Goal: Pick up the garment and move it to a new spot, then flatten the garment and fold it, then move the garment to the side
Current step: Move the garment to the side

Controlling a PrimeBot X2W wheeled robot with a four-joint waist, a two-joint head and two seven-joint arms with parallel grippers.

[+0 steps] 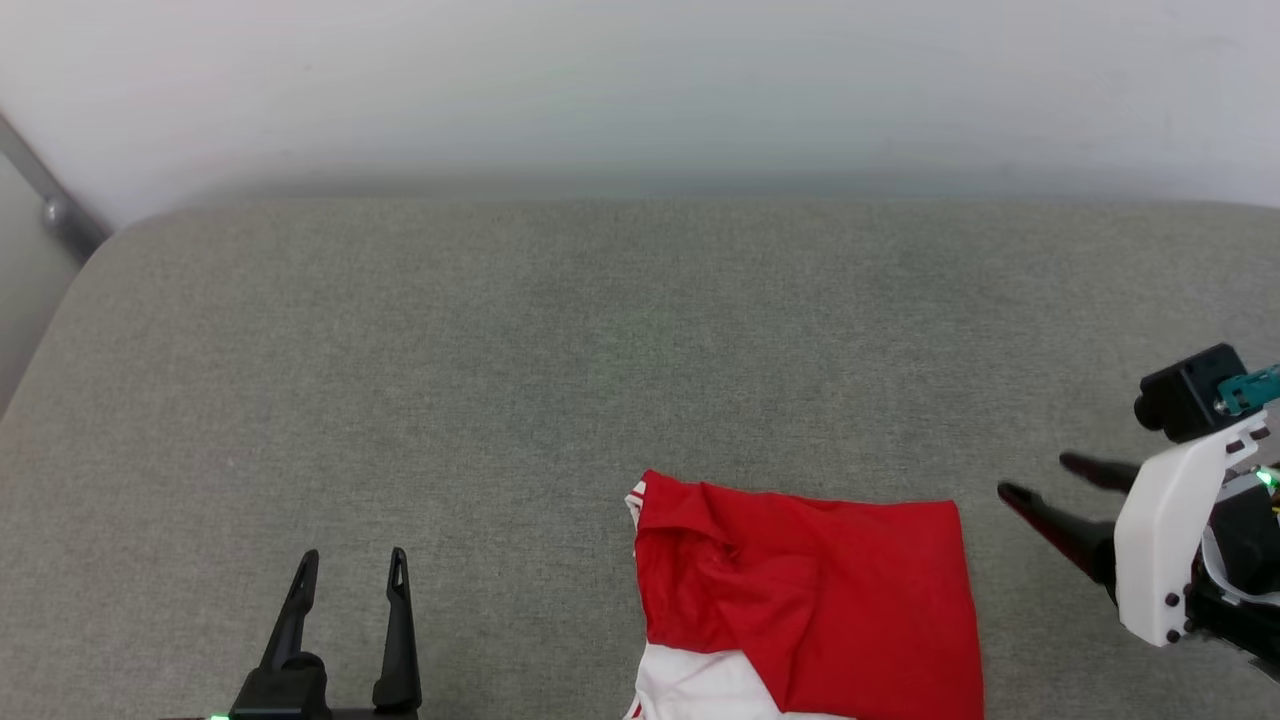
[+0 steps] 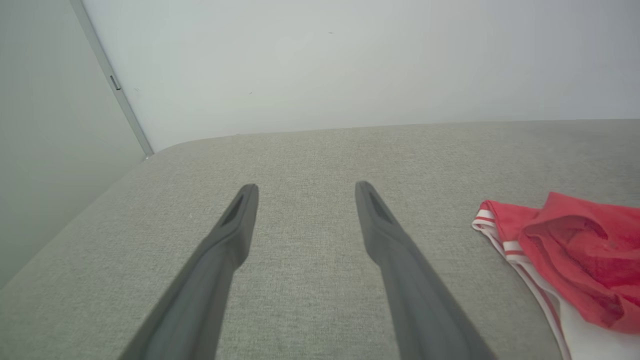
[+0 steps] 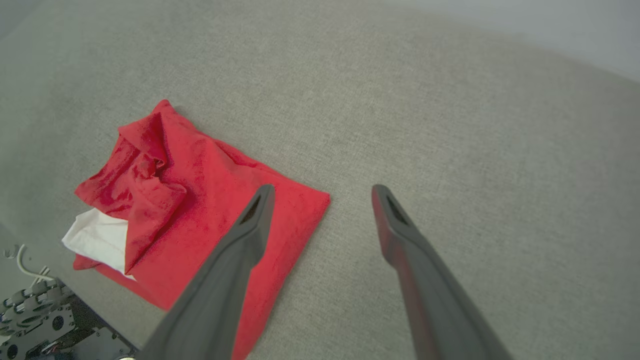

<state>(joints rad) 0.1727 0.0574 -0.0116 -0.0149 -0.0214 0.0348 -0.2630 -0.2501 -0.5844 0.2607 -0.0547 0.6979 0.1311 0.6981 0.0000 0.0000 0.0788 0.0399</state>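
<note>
The garment [image 1: 810, 600] lies folded into a rough red rectangle near the front edge of the grey cushion, its plain red side up and a white sleeve showing at its lower left. Striped trim peeks out at its left corner [image 2: 492, 227]. In the right wrist view the garment [image 3: 200, 210] has a rumpled fold on top. My left gripper [image 1: 352, 568] stands open at the lower left, well apart from the cloth. To the right of the garment my right gripper [image 1: 1040, 478] is open and empty, its fingers pointing left towards the cloth's right edge.
The wide grey upholstered surface [image 1: 600, 330] runs back to a pale wall [image 1: 640, 90]. A grey metal bar [image 1: 50, 205] slants at the far left corner. Part of the robot's base with cables [image 3: 40, 320] shows beside the front edge.
</note>
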